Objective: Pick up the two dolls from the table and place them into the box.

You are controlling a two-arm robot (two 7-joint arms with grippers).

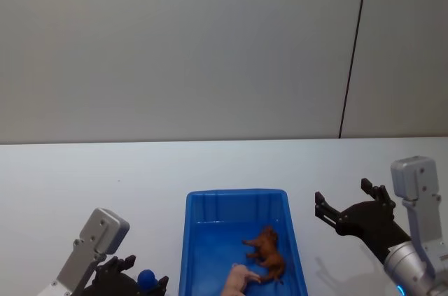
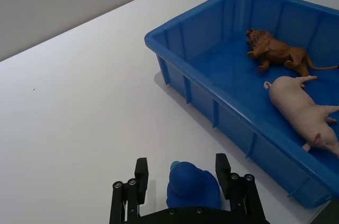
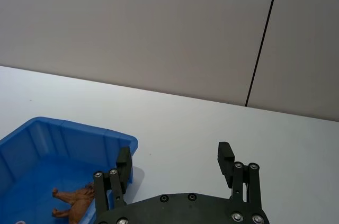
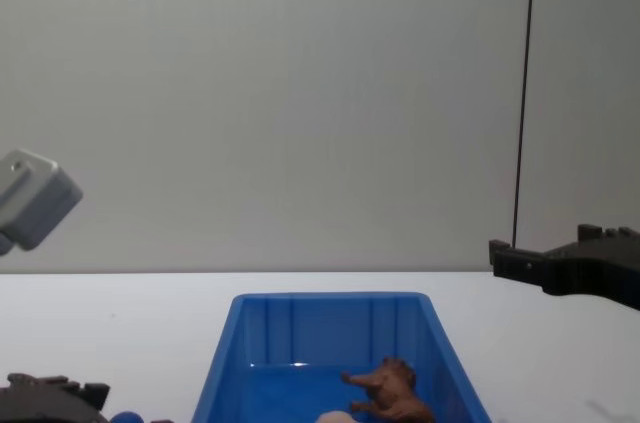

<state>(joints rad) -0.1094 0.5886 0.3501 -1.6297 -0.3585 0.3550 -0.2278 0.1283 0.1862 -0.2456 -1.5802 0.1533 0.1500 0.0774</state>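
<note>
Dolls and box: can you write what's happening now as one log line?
lion: in box | pig: in box | left pincer: open, beside box | right pincer: open, empty

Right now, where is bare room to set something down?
Free: the white table left of the blue box, the strip behind it, and the box floor at its far end. Crowded: the near end, with the lion and the pig.
</note>
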